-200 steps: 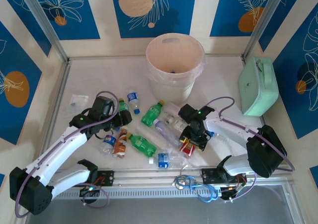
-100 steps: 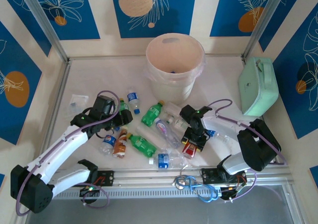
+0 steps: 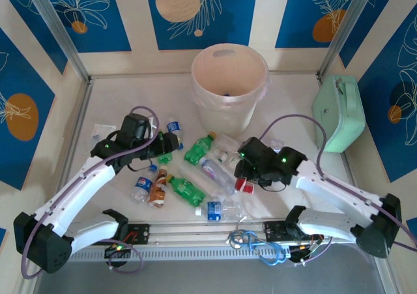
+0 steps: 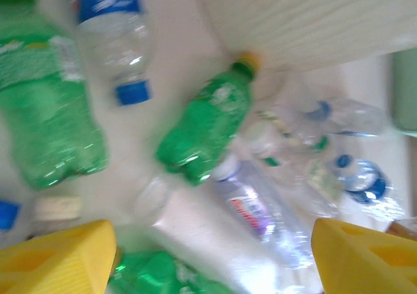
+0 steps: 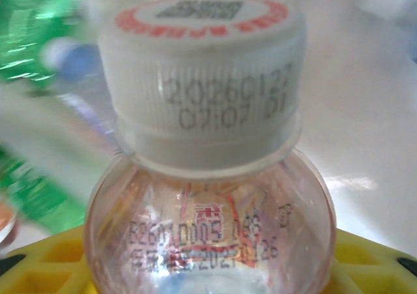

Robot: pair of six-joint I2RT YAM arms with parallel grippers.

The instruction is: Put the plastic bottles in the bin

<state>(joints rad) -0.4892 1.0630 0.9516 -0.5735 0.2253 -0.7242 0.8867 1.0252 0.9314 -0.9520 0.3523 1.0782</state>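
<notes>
so the right end effector (image 3: 247,175) is clamped on the white-capped bottle (image 5: 208,209), probably to haul it to the bin (image 3: 225,111), while the left end effector (image 4: 215,255) hangs open and empty over a green bottle (image 4: 208,124)

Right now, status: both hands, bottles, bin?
Left hand open, above loose bottles. Right hand shut on red-labelled bottle, short of the bin. Bin upright at far side, mouth open. Mint-green case right of bin, apart from it.
</notes>
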